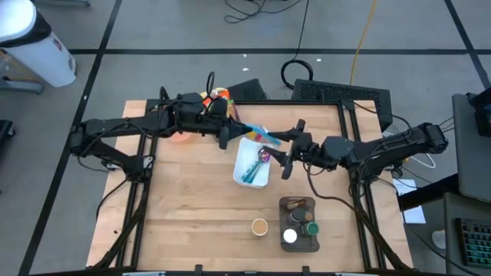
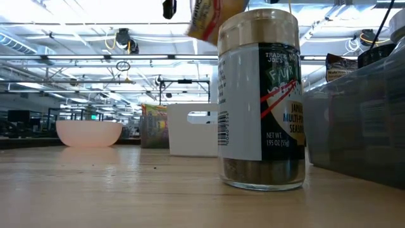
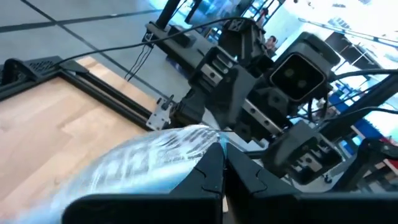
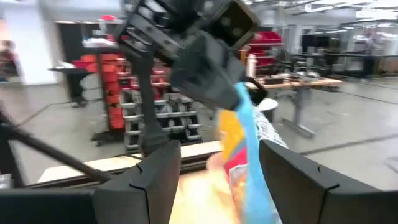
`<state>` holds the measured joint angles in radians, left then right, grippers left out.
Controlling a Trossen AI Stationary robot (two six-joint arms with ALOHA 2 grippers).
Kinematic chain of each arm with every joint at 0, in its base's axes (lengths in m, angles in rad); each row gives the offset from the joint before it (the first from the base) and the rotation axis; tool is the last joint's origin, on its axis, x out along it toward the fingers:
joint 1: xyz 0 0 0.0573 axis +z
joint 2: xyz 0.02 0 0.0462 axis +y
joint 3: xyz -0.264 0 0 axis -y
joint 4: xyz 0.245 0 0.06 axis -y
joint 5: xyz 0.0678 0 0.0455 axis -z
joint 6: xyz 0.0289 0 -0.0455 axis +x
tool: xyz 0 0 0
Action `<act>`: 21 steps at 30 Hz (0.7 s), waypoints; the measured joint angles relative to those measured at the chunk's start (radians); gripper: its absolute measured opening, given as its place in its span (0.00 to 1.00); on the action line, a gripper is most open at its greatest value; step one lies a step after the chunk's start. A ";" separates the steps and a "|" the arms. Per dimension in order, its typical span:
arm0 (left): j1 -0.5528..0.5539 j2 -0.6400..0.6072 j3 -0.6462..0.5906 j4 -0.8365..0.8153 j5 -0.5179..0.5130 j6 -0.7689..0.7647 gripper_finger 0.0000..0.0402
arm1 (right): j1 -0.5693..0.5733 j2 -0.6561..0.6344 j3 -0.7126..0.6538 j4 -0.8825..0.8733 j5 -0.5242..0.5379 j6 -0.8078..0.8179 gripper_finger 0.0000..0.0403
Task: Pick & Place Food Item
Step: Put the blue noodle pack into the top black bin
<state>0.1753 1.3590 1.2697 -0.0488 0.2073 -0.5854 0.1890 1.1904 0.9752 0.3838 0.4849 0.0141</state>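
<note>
Snack bag (image 1: 253, 136), a crinkly food packet with blue, yellow and red print, is seen in the high view held above the back end of the white bin (image 1: 252, 162) at the middle of the desk (image 1: 192, 207), between the two arms. It is pinched by the left hand (image 1: 230, 132), whose fingers are pressed together on its edge, while the right hand (image 1: 282, 153) is placed just beside it with its fingers spread; a pink bowl (image 1: 182, 136) is partly hidden under the left arm, and a dark tray of jars (image 1: 299, 224) with one loose jar (image 1: 259, 226) is set nearer the front. In the low view a seasoning jar (image 2: 261, 101) fills the foreground, the bin (image 2: 193, 130) and bowl (image 2: 88, 133) are seen behind it, and the packet (image 2: 212, 18) is seen hanging high above the desk. In the left wrist view the silvery bag (image 3: 149, 163) is clamped between the closed fingers (image 3: 208, 175), with the other arm close ahead. In the right wrist view the bag (image 4: 245, 149) hangs in the gap between the parted fingers (image 4: 155, 174), not touched by either. The step is judged to be a handover or a release into the bin; it would be done well if the bag were kept steady over the bin and the left grip were loosened only once the bag is supported or clear of the rim.
</note>
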 joint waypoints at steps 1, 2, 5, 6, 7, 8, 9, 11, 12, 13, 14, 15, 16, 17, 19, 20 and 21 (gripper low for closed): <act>0.000 0.000 0.000 0.001 0.000 0.000 0.00 | 0.000 0.000 0.000 -0.002 0.022 -0.001 0.52; 0.000 0.000 0.000 0.001 0.000 0.000 0.00 | 0.000 0.000 0.000 -0.003 0.042 -0.004 0.52; -0.001 0.000 0.000 0.001 0.001 0.003 0.00 | -0.001 0.000 0.000 -0.008 0.073 -0.028 0.52; -0.001 0.000 0.000 0.001 0.001 0.003 0.00 | -0.001 0.000 0.000 -0.012 0.076 -0.032 0.52; -0.001 0.000 0.000 0.001 0.001 0.004 0.00 | -0.001 0.000 0.000 -0.021 0.079 -0.031 0.52; -0.001 0.000 0.000 0.002 0.002 0.007 0.00 | 0.000 0.000 0.000 -0.031 0.088 -0.027 0.52; -0.001 0.000 0.000 0.002 0.002 0.009 0.00 | 0.000 0.000 0.000 -0.039 0.092 -0.024 0.52; -0.001 0.000 0.000 0.009 0.016 0.017 0.00 | 0.000 0.000 0.000 -0.052 0.095 -0.020 0.52; -0.001 0.000 0.000 0.021 0.030 0.021 0.00 | -0.001 0.000 0.000 -0.057 0.097 -0.020 0.52; -0.001 0.000 0.000 0.034 0.039 0.025 0.00 | -0.001 0.000 0.000 -0.060 0.104 -0.019 0.52; -0.002 0.000 0.000 0.045 0.048 0.026 0.00 | -0.001 0.000 0.000 -0.063 0.117 -0.019 0.52; -0.002 0.000 0.000 0.055 0.053 0.026 0.00 | -0.001 0.000 0.000 -0.066 0.120 -0.017 0.52; -0.004 0.000 0.000 0.059 0.053 0.027 0.00 | -0.001 0.000 0.000 -0.067 0.121 -0.015 0.52; -0.006 0.000 0.000 0.060 0.053 0.032 0.00 | -0.001 0.000 0.000 -0.068 0.121 -0.015 0.52; -0.007 0.000 0.000 0.058 0.054 0.034 0.00 | 0.000 0.000 0.000 -0.068 0.121 -0.015 0.52; -0.007 0.000 0.000 0.058 0.054 0.034 0.00 | 0.000 0.000 0.000 -0.068 0.120 -0.012 0.52; -0.007 0.000 0.000 0.058 0.054 0.034 0.00 | 0.000 0.000 0.000 -0.068 0.119 -0.005 0.52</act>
<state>0.1680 1.3591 1.2697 0.0093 0.2615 -0.5509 0.1886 1.1900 0.9752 0.3159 0.6042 0.0094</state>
